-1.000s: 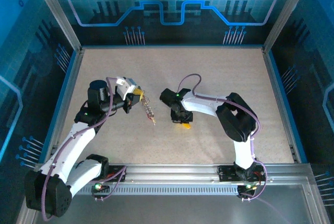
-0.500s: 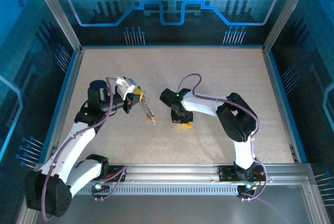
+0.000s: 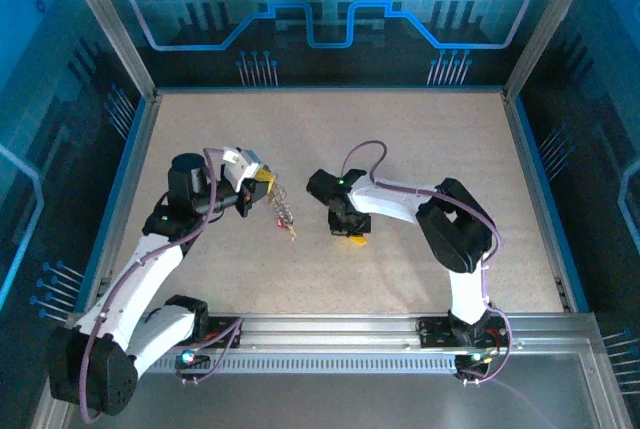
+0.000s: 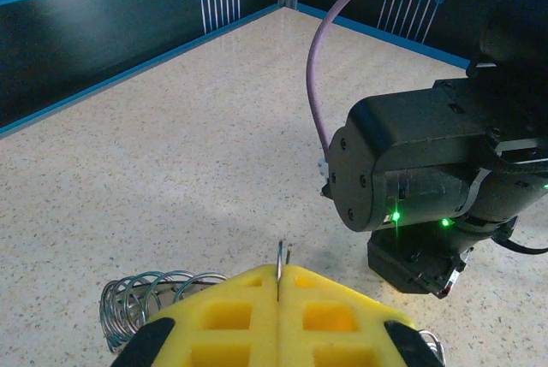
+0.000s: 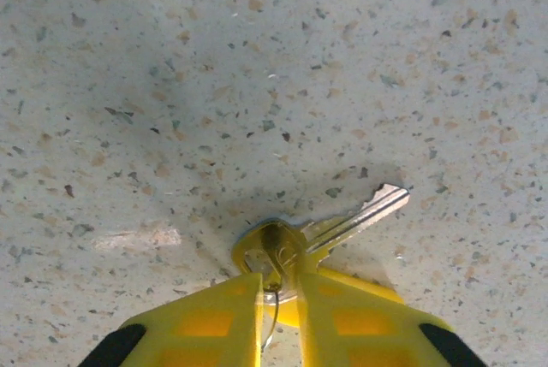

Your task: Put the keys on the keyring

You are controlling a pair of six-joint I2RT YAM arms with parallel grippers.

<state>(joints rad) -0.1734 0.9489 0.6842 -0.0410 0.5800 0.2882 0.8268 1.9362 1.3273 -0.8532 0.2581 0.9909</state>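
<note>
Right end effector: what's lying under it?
A silvery key with a yellow head lies on the table. The end effector covers the head's near part.

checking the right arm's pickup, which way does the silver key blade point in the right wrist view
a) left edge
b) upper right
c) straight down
b, the key lies with its yellow head at the right tool and its silver blade running to the upper right
</note>
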